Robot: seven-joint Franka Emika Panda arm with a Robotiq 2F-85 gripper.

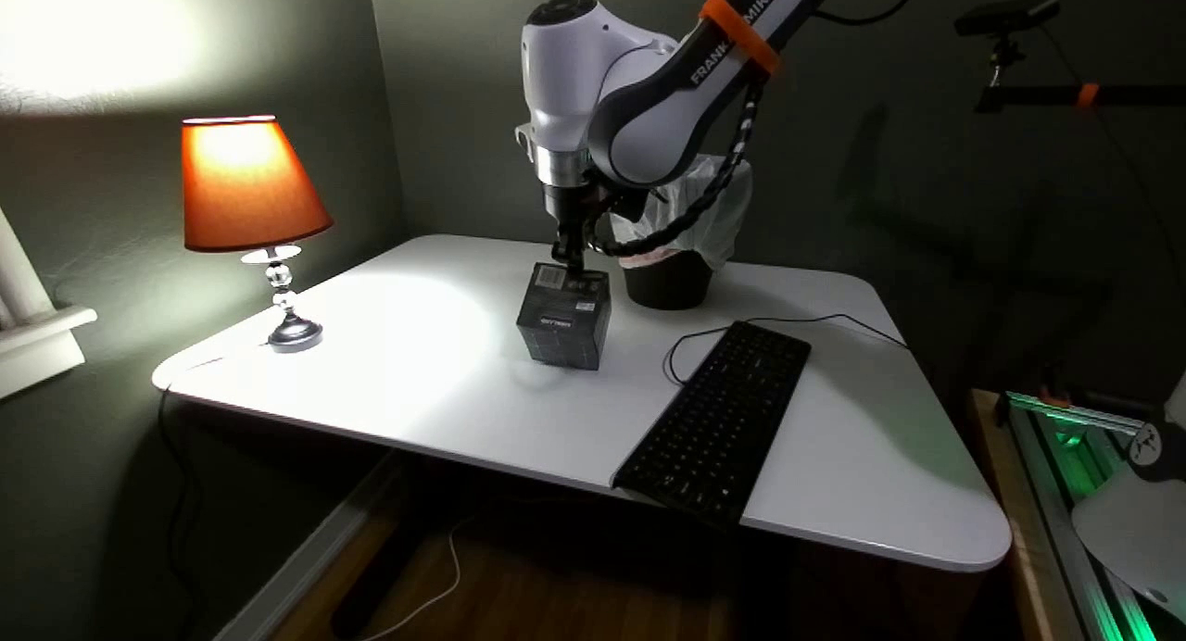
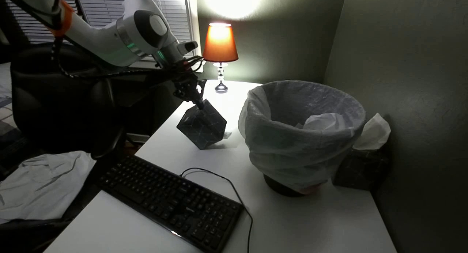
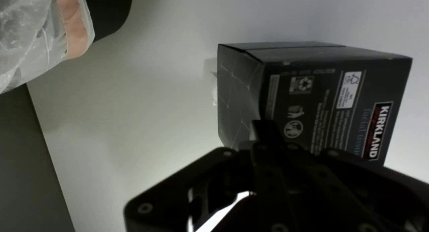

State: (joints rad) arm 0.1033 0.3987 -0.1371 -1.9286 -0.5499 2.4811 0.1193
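Observation:
A black tissue box with thin line patterns (image 1: 563, 331) shows in both exterior views (image 2: 206, 127). It also shows in the wrist view (image 3: 335, 66), with the KIRKLAND label facing the camera. My gripper (image 1: 570, 263) is shut on an upper edge of the box, seen also in an exterior view (image 2: 200, 106) and the wrist view (image 3: 263, 126). The box hangs tilted from the fingertips, over the white table (image 1: 371, 382). Its side is creased near the fingers. A bit of white tissue (image 2: 227, 135) shows at its low side. Whether its lowest corner touches the table, I cannot tell.
A bin with a white liner (image 2: 289, 150) stands near the box. A second dark tissue box (image 2: 356, 169) stands behind it by the wall. A black keyboard (image 1: 723, 419) with its cable lies at the front edge. A lit orange lamp (image 1: 246, 192) stands at the far corner.

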